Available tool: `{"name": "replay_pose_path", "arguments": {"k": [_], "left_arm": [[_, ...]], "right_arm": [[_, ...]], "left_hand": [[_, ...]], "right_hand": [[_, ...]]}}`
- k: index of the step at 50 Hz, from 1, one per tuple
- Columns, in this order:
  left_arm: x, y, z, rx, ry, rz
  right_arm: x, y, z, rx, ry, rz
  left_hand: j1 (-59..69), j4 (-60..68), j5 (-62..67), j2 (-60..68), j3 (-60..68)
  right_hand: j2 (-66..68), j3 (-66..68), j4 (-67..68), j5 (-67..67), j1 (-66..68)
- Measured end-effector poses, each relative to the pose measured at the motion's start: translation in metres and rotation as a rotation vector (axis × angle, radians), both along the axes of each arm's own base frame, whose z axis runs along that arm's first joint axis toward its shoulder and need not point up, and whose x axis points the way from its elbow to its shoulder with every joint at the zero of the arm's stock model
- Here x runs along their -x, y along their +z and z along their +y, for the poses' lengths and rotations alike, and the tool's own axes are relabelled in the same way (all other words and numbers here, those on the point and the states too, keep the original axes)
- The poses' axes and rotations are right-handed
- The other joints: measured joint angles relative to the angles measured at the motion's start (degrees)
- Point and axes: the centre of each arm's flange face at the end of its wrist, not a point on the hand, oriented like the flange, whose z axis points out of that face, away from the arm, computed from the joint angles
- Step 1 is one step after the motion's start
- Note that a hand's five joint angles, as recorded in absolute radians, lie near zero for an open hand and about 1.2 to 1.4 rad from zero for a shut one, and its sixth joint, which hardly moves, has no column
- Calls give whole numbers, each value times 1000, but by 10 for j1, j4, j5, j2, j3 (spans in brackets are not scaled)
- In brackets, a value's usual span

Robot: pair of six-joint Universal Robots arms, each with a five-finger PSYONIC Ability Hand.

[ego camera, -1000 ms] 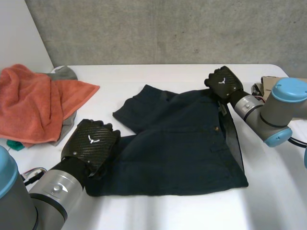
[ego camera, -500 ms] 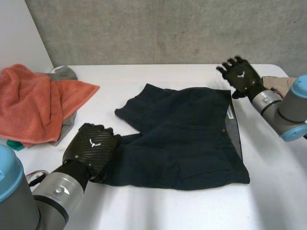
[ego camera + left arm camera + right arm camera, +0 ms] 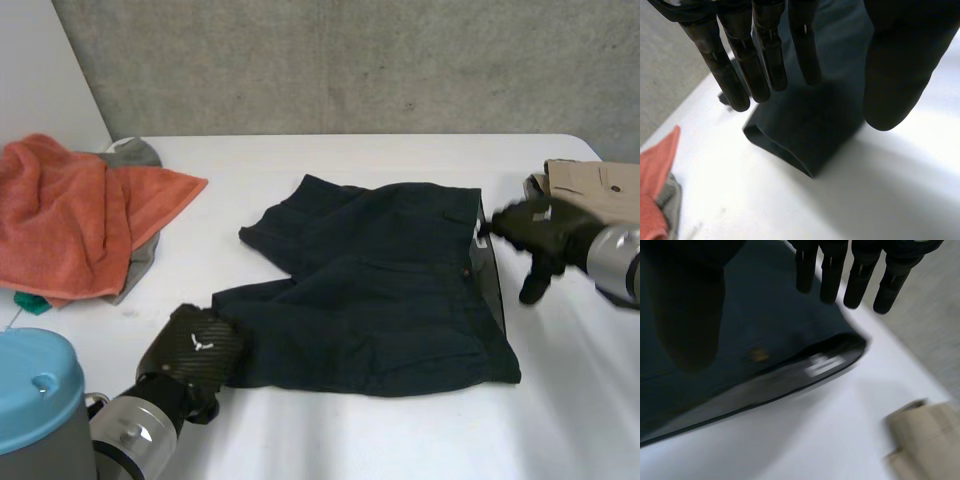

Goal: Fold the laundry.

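Dark navy shorts [image 3: 380, 290] lie spread flat in the middle of the white table [image 3: 330, 440], waistband to the right. My left hand [image 3: 195, 350] hovers at the near left corner of the leg hem. In the left wrist view its fingers [image 3: 765, 50] hang straight and apart from the thumb above the shorts' hem corner [image 3: 805, 125], holding nothing. My right hand [image 3: 535, 235] is open just right of the waistband, off the cloth. In the right wrist view its fingers [image 3: 832, 270] are straight above the waistband corner [image 3: 830, 357].
An orange towel [image 3: 70, 215] lies on grey cloth [image 3: 140, 155] at the far left, with a small green item [image 3: 30, 303] beside it. A folded beige garment [image 3: 600, 185] sits at the right edge, close behind my right hand, and appears as beige cloth [image 3: 925, 440] past the waistband.
The right hand let go of the waistband's far corner, opened and drew back to the right. The left hand pulled back toward the near edge, off the leg.
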Motion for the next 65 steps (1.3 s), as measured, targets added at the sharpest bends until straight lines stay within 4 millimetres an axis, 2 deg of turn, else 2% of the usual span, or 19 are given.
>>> {"name": "replay_pose_path", "arguments": {"k": [1,2,4,11,16,20,23,26,27,32,41,45,50,55,57,58,59,61,65], "left_arm": [[0,-4,0,-12,0,-8],[0,-7,0,-18,0,-12],[1,-12,-1,-28,0,-19],[8,-23,-13,-5,1,-10],[13,-30,-22,9,1,-7],[17,-36,-29,6,3,-13],[19,-39,-32,6,3,-14],[20,-39,-34,12,4,-10],[20,-39,-34,15,4,-8],[22,-34,-34,34,1,3],[18,-6,-22,54,-13,18],[9,6,-2,-21,-30,-35],[-4,14,27,-151,-62,-126],[-6,21,35,-180,-77,-146],[-3,24,31,-155,-76,-125],[0,26,27,-125,-73,-102],[3,27,24,-100,-71,-82],[7,30,17,-53,-65,-44],[13,32,7,16,-51,19]], "right_arm": [[0,-1,2,-9,1,1],[0,-8,18,-64,7,9],[-1,-16,31,-102,16,12],[-4,-45,63,-146,39,8],[-3,-61,73,-143,40,2],[-3,-71,78,-137,39,-2],[-3,-75,80,-129,39,-4],[-3,-78,80,-118,38,-5],[-3,-78,80,-115,38,-5],[-2,-73,80,-84,33,-4],[2,-37,90,-6,17,3],[5,-15,107,-49,24,29],[8,0,131,-133,77,118],[11,6,141,-176,143,194],[11,7,140,-174,148,196],[11,6,136,-171,144,190],[11,4,134,-170,139,184],[10,1,127,-171,126,167],[9,-8,115,-181,96,131]], "left_hand": [[0,0,0,0,0],[0,0,0,0,0],[0,0,0,0,0],[8,7,9,9,9],[71,62,61,63,62],[229,221,218,224,220],[297,308,303,307,306],[297,327,310,326,325],[297,327,310,327,325],[297,327,310,327,326],[297,327,310,327,326],[297,327,310,327,326],[297,327,310,327,326],[297,329,310,327,327],[269,303,286,302,301],[105,139,135,128,130],[40,73,72,67,69],[-22,-4,-4,-2,1],[-30,-31,-31,-27,-26]], "right_hand": [[4,4,4,4,6],[22,22,22,22,24],[27,29,30,30,32],[70,70,72,69,74],[100,98,99,97,102],[146,144,142,138,146],[236,231,232,226,216],[416,411,414,396,364],[434,431,432,417,385],[447,455,464,440,401],[447,455,464,442,401],[447,458,466,442,401],[447,460,467,443,401],[447,460,467,444,401],[447,460,467,444,401],[447,460,467,445,401],[447,460,467,446,401],[447,460,467,447,401],[447,460,467,448,401]]}}
